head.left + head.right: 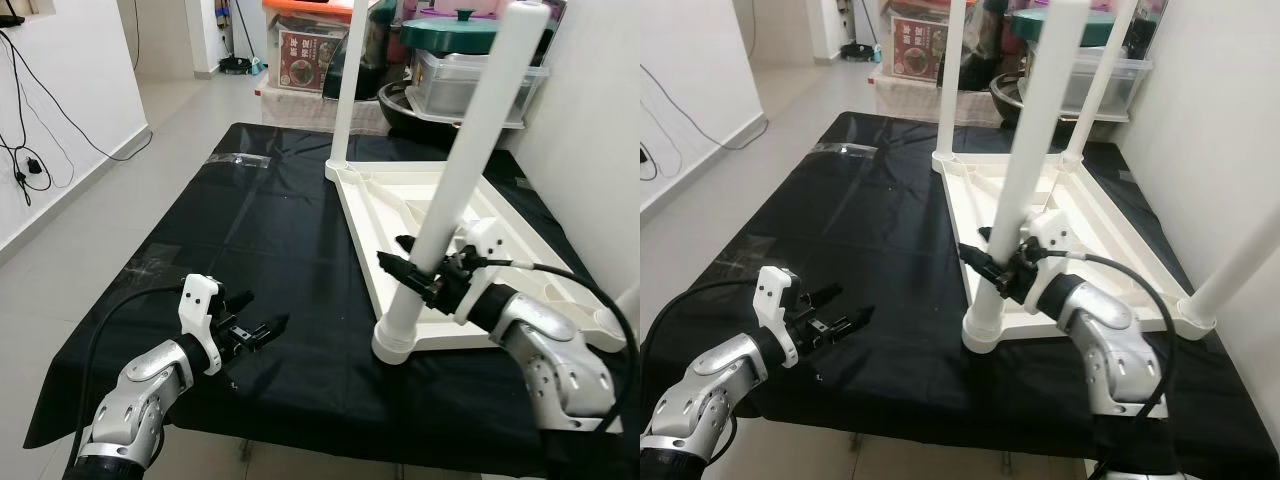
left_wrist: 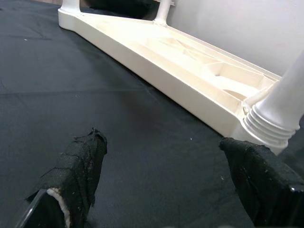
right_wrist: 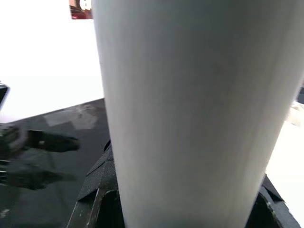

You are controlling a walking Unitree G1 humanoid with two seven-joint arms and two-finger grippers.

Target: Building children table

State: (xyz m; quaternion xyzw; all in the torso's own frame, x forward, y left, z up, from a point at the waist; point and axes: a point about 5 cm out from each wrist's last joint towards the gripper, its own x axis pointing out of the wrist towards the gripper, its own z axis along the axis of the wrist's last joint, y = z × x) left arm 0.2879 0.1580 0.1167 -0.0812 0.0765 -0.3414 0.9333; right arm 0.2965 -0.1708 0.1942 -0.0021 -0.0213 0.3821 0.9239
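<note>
Setting: a black cloth (image 1: 250,240) covers a low surface; a white wall stands on the robot's right
Tabletop: white plastic children's table top (image 1: 440,215) lies upside down on the cloth, toward the robot's right
Near leg: white tube leg (image 1: 455,190) stands upright in the near corner socket, leaning slightly
Far leg: second white leg (image 1: 348,85) stands in the far corner
Right gripper: right gripper (image 1: 420,270) has its black fingers closed around the near leg, low on the tube
Left gripper: left gripper (image 1: 258,331) hovers well above the cloth, left of the tabletop, fingers spread apart and holding nothing
Background: storage boxes (image 1: 470,80) and a green lid beyond the cloth
</note>
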